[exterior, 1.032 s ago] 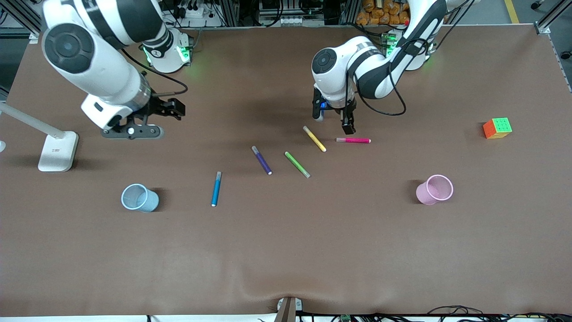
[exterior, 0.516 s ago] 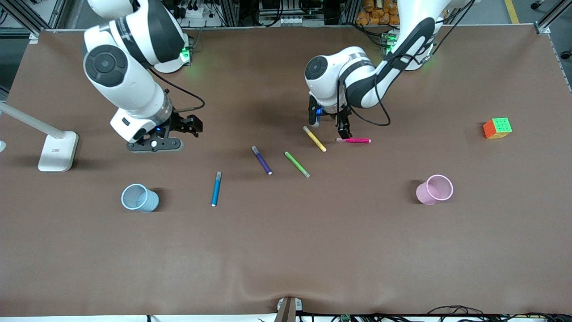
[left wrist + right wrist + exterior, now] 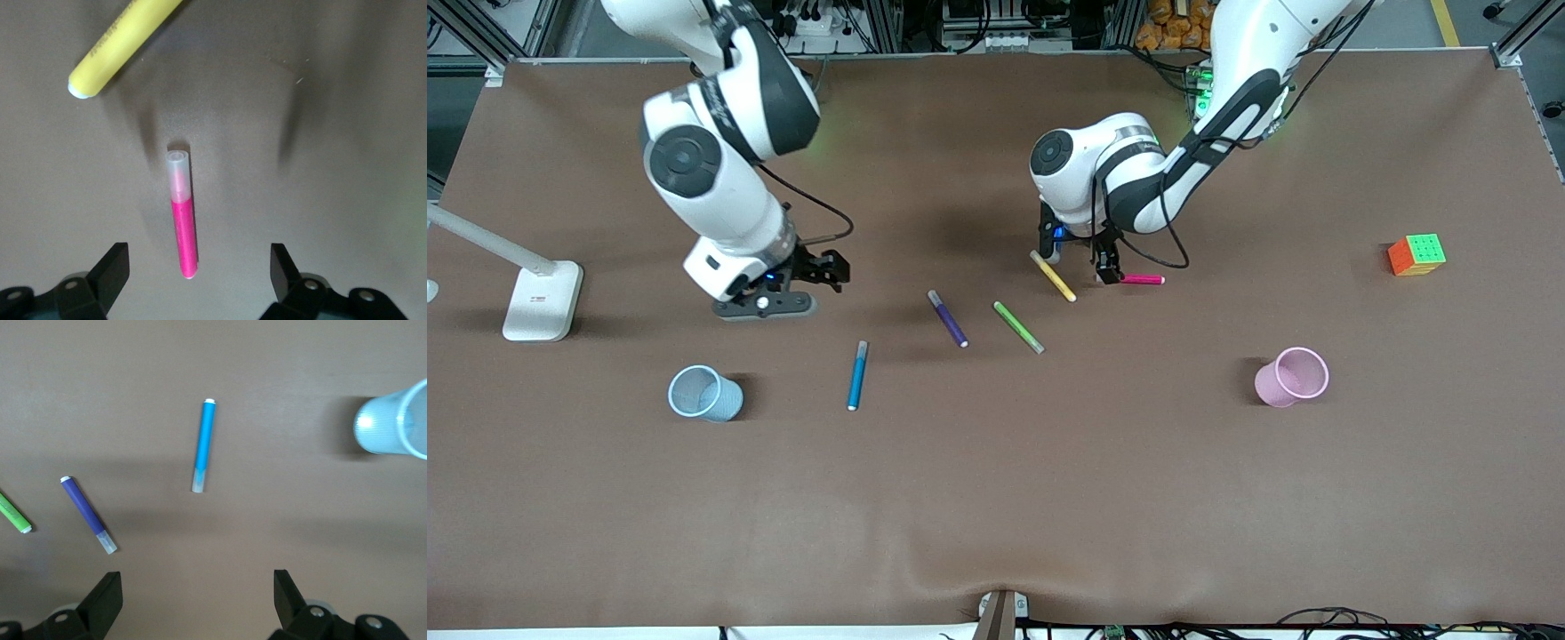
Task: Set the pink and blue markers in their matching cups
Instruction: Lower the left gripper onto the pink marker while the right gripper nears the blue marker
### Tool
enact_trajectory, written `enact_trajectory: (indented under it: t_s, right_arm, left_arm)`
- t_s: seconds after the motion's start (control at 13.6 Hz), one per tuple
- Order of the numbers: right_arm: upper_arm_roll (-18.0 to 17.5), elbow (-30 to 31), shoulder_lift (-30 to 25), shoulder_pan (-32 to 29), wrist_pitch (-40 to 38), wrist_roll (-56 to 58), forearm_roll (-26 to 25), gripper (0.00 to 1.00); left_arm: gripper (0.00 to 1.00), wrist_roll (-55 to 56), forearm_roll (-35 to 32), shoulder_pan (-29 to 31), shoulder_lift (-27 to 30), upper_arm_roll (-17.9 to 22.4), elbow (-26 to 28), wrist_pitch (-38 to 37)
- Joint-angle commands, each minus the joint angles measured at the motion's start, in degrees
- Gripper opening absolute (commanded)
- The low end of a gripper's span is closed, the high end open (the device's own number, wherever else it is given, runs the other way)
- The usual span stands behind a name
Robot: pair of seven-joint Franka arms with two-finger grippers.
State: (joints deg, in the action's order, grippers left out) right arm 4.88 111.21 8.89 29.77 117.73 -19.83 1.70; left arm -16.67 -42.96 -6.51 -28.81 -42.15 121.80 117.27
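The blue cup [image 3: 705, 393] is standing nearest the front camera, toward the right arm's end of the table, and the pink cup [image 3: 1291, 377] is standing toward the left arm's end — what is inside either one cannot be told. The blue marker [image 3: 857, 375] is lying flat on the table [image 3: 996, 498] beside the blue cup, well apart from it. Farther back, a purple pen [image 3: 948, 318], a green pen [image 3: 1019, 327] and a yellow pen [image 3: 1053, 276] are lying in a loose row. The right gripper [image 3: 796, 284] is hovering over bare table farther back than the blue marker, its fingers spread apart and holding nothing. The left gripper [image 3: 1079, 260] is sitting low over the capped end of the pink marker [image 3: 1141, 279] — fingers apart, the marker lying between them, untouched.
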Motion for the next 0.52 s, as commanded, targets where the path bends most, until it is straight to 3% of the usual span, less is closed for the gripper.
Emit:
enact_trajectory:
  t_s: [0.0, 0.44]
  right_arm:
    - [0.48, -0.21, 4.01, 0.99, 1.97, -0.04, 0.5, 1.0]
    - [0.48, -0.56, 7.88, 0.11, 2.94, -0.13, 0.5, 1.0]
  left_arm:
    - [0.85, 2.78, -3.44, -0.35, -3.52, 0.05, -2.18, -0.11]
    - [0.75, 3.04, -4.67, -0.43, -5.99, 0.14, -2.71, -0.2]
